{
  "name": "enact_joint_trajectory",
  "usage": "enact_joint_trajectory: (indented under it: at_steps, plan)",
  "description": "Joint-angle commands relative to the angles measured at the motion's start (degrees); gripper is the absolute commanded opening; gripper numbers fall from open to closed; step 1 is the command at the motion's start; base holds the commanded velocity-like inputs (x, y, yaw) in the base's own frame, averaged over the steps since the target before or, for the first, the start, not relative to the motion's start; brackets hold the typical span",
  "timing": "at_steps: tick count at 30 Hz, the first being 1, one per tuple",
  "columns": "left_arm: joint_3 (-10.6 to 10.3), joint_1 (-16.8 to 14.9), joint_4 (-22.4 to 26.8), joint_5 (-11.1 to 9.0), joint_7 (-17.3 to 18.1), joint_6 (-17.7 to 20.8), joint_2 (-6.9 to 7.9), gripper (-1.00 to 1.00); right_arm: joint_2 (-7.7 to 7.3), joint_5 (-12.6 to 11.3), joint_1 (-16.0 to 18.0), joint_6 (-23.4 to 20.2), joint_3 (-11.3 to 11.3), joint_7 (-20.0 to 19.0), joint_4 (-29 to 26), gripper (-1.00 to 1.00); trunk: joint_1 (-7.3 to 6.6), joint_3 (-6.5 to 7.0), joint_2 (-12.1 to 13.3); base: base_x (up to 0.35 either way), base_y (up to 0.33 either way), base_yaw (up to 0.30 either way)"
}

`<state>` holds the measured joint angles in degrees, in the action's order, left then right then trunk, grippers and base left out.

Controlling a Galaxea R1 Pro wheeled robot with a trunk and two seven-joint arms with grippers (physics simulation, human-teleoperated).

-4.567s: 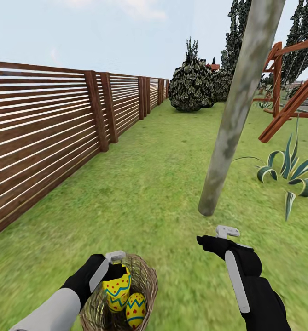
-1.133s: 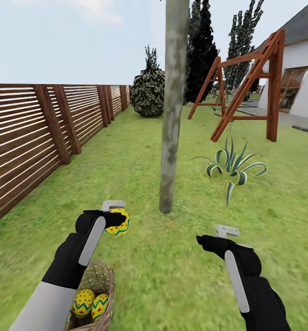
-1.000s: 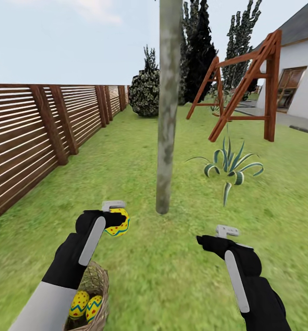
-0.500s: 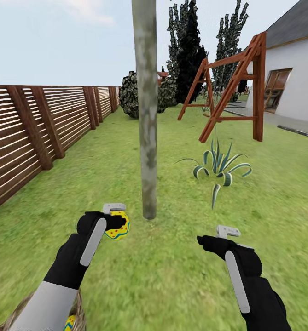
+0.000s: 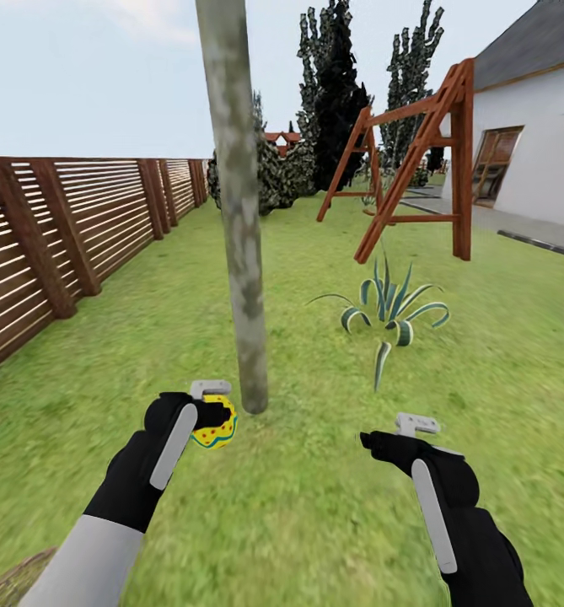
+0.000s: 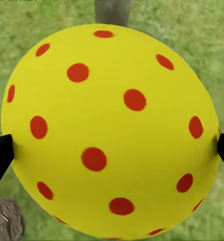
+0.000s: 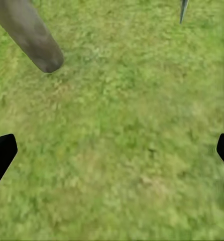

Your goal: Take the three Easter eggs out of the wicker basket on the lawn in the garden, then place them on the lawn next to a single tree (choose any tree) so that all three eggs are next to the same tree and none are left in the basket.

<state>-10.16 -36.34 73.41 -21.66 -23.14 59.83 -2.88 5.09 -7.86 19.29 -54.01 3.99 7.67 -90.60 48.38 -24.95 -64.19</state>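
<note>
Head view looks over both black arms and across the lawn (image 5: 315, 506) toward the tree (image 5: 241, 278), whose pale mottled trunk leans slightly and meets the grass just beyond the left arm. The left claw (image 5: 212, 413) is closed around one Easter egg (image 5: 215, 428), yellow with a blue zigzag band and red dots, held above the grass just beside the base of the trunk. In the left wrist view the egg (image 6: 109, 133) sits between the two dark fingertips (image 6: 0, 155), which press on its opposite sides; the foot of the tree (image 6: 112, 11) shows just past it, and a patch of brown weave (image 6: 5, 221) lies at the frame's corner. The rim of the wicker basket (image 5: 12, 573) peeps in at the head view's lower left corner, under the left forearm; whatever it holds cannot be seen.

The right claw (image 5: 391, 432) hangs over bare grass to the right of the tree, holding nothing. In the right wrist view its fingertips (image 7: 2, 153) stand wide apart at the frame's edges, with lawn (image 7: 122, 140) between them and the trunk's base (image 7: 34, 37) beyond.

A slatted brown fence (image 5: 71, 228) bounds the garden on the left. A striped broad-leaved plant (image 5: 391, 312) grows right of the tree, well apart from it, with a wooden swing frame (image 5: 416, 160) and a white house (image 5: 534, 143) behind.
</note>
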Motion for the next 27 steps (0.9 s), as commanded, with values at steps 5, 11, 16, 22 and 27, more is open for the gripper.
enact_joint_trajectory:
  at_steps: [5, 11, 16, 22, 27]
  plan:
    - [-0.04, -0.05, -0.97, -0.58, -0.59, 0.17, -0.04, -1.0, 0.01, -0.62, 0.02, -0.21, 0.05, 0.51, -0.06, 1.0, 0.03, 0.15, -0.04, 0.228, -0.25, -0.229]
    - [-0.04, -0.05, -1.07, -0.58, -0.56, 0.17, -0.02, -1.0, 0.09, -0.66, 0.02, -0.25, -0.31, 0.51, -0.04, 1.0, 0.03, 0.25, -0.04, 0.232, -0.246, -0.073]
    - [-0.04, -0.06, -1.12, -0.58, -0.59, 0.17, -0.02, -1.0, 0.1, -0.66, 0.03, -0.26, -0.42, 0.51, -0.04, 1.0, 0.03, 0.26, -0.04, 0.249, -0.23, -0.004]
    - [-0.04, -0.06, -1.77, -0.58, -0.59, 0.17, -0.09, -1.0, 0.1, -0.66, 0.02, -0.22, -0.39, 0.51, -0.06, 1.0, 0.03, 0.26, -0.04, 0.24, -0.24, 0.0]
    - [-0.05, -0.08, -1.92, -0.58, -0.59, 0.17, -0.17, -1.0, 0.1, -0.66, 0.02, -0.22, -0.39, 0.51, -0.04, 1.0, 0.03, 0.26, -0.04, 0.229, -0.249, 0.0]
